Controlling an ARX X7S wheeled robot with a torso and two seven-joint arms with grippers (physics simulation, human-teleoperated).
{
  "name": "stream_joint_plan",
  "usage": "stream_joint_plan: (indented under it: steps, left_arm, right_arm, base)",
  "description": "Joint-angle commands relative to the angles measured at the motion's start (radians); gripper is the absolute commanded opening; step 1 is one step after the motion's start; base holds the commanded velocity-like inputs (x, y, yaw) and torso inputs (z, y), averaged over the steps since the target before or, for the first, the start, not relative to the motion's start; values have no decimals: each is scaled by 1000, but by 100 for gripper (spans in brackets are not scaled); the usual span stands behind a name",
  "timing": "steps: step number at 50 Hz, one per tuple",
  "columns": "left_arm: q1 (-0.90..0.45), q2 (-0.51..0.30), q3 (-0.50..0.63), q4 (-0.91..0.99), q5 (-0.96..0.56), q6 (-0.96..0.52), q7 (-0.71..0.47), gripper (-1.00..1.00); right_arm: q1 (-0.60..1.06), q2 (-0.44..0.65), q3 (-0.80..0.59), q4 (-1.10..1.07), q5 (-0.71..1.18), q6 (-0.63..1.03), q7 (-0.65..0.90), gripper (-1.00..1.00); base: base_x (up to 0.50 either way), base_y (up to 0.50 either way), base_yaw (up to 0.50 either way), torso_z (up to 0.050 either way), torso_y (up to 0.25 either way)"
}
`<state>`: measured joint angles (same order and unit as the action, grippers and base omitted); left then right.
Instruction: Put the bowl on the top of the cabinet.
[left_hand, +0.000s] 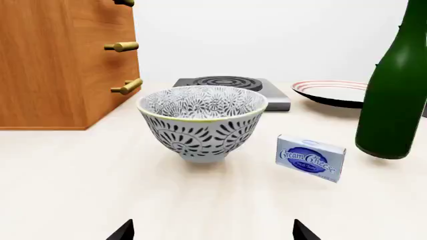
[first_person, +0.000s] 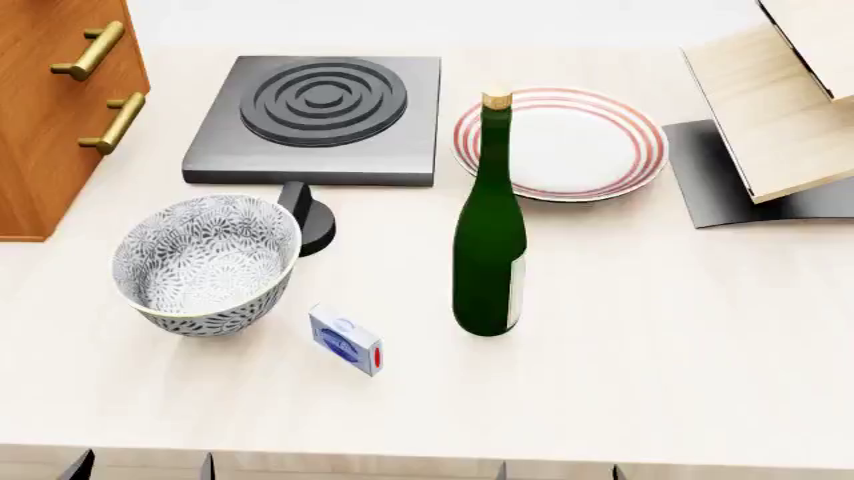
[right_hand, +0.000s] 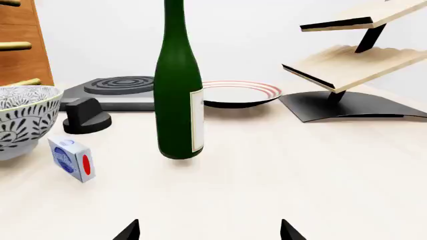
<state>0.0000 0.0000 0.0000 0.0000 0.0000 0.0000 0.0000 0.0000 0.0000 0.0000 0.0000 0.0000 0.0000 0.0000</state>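
Nearest: in the left wrist view the left gripper (left_hand: 213, 231) shows only two dark tips at the frame edge, well apart, so fingers spread w/ nothing between them. Right gripper (right_hand: 209, 230) same: tips spread, empty, aimed roughly at the green bottle (right_hand: 179, 85).

Next out on the desk (first_person: 641, 340): small cream cheese box (first_person: 347, 341) just beside the bowl (first_person: 207, 262), not touching it as far as I can tell. The bowl sits upright on its foot on the robot's left part of the desk, open side up, nothing in it. Bottle stands to its right, well apart.

Handling, my judgement: ceramic look, so rigid, no give, prob. moderately heavy for one gripper and chip-prone if knocked. Glazed wall is smooth and curved, so slippery, and the body looks too wide to span. Best hold is a rim pinch: one finger inside, one outside, on the near side of the rim, the side the left gripper faces. Keep it level on the lift; an off-centre rim hold will want to tip.

Farther: black knob (first_person: 311, 215) right behind the bowl, then the hotplate (first_person: 320, 105) and red-rimmed plate (first_person: 561, 145). Cabinet (first_person: 47, 110) stands at far left, near the bowl, brass handles facing the hotplate; its top is out of view in all three views. Wooden rack (first_person: 787, 90) far right.
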Motion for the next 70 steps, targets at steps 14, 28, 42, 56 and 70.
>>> stream_joint_plan:
  steps: [14, 28, 42, 56, 70]
  left_arm:
    - [-6, -76, 102, 65, -47, -32, -149, 100]
    - [-31, -106, 137, 342, -27, -223, -184, 100]
    - [-85, -126, 160, 479, -23, -326, -202, 100]
    - [-111, -133, 174, 508, -31, -353, -219, 100]
    - [-107, -143, 174, 508, -50, -346, -234, 100]
  right_arm:
    - [8, 58, -67, -120, 0, 90, 102, 100]
    - [71, 96, -80, -500, -17, 353, 125, 100]
    - [106, 122, -75, -617, -2, 427, 143, 100]
    - [102, 135, -87, -597, 9, 413, 159, 100]
    - [94, 144, -87, -583, 39, 378, 165, 100]
  base:
    - [0, 0, 0, 0, 0]
    - [0, 0, 0, 0, 0]
    - [0, 0, 0, 0, 0]
    - [0, 0, 0, 0, 0]
    - [0, 28, 0, 0, 0]
